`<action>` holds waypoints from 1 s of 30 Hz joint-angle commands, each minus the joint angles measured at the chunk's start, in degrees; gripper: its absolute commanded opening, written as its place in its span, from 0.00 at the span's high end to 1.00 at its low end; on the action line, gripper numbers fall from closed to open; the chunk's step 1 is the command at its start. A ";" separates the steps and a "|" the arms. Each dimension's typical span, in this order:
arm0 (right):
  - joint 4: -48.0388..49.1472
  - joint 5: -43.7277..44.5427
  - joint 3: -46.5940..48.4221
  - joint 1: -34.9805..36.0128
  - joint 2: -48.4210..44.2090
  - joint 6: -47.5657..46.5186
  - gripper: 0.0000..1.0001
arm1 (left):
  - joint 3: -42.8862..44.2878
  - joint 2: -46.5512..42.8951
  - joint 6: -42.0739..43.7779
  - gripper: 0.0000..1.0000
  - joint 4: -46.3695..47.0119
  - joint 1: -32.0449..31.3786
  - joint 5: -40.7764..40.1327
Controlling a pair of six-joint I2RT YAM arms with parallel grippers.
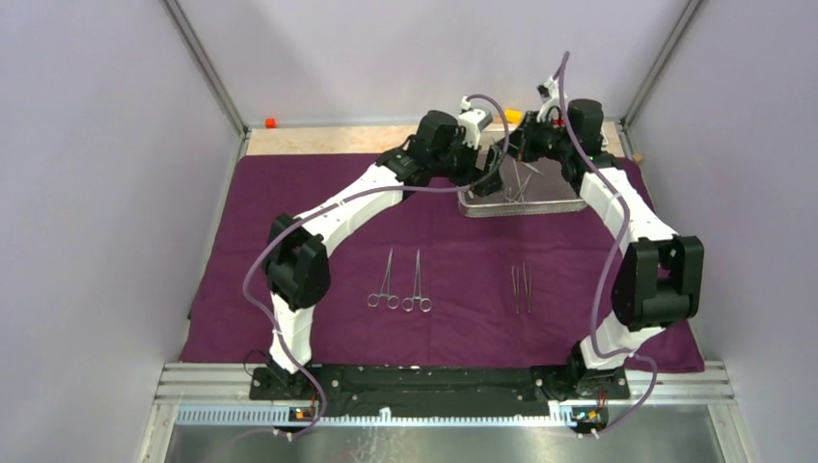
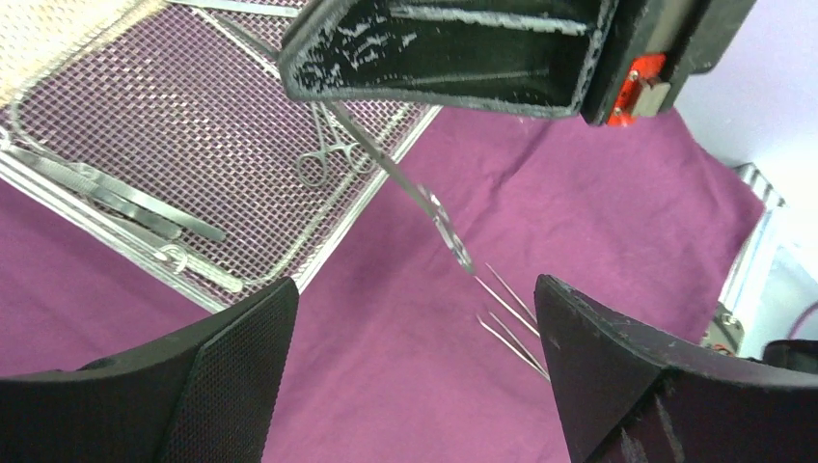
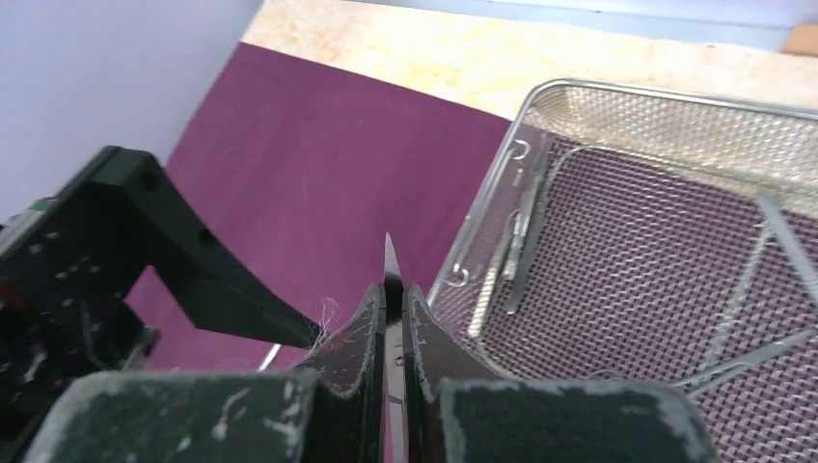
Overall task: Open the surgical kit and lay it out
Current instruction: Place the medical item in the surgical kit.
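Slim steel instrument, pinched in the closed right gripper (image 3: 390, 304), is held over the mesh tray (image 1: 526, 208) at the purple cloth's (image 1: 260, 183) far edge. Laid-out clamps (image 1: 399, 285) and tweezers (image 1: 522, 287) are seen nearer. The left gripper (image 2: 415, 318) is spread wide alongside. Unloading is judged under way; placement in the row is required next.

**Bright steel on matt purple cloth**

The cloth wrap (image 1: 463, 280) is dark purple fabric, matt and soft-looking. The tray (image 2: 193, 125) is silver wire mesh with a smooth, bright steel rim. The instrument (image 2: 424, 203) pinched in the right claw (image 3: 393, 294) is thin polished steel. So are the clamps (image 1: 387, 280) and tweezers (image 1: 516, 287) lying on the cloth. Both claws are matt black plastic. The right one is scuffed white, and the left claw (image 2: 415, 289) has finely textured pads (image 2: 231, 367). The bare tabletop (image 3: 405, 48) looks pale, speckled and grainy.
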 commanded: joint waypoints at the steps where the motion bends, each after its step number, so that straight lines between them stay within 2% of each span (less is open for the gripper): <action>1: 9.85 -4.99 -4.06 -0.11 -5.05 8.95 1.00 | 0.41 -0.90 -4.79 0.04 4.71 1.03 4.54; 5: 16.42 -9.20 -9.12 -0.16 -7.54 12.77 1.00 | -6.33 -4.03 -8.12 0.05 10.28 3.98 11.18; 9: 23.37 -12.44 -13.77 -0.12 -9.93 17.26 1.00 | -14.80 -7.94 -10.05 0.07 20.29 6.93 20.76; 12: 26.98 -13.74 -16.11 0.11 -11.22 19.58 1.00 | -19.60 -11.00 -8.82 0.07 24.89 7.39 24.00; 18: 34.78 -16.34 -19.97 1.00 -12.25 24.97 1.00 | -27.16 -14.39 -11.88 0.08 36.33 8.69 31.33; 30: 49.76 -19.60 -24.29 3.21 -13.27 33.19 1.00 | -30.18 -12.57 -22.71 0.13 53.07 8.95 37.76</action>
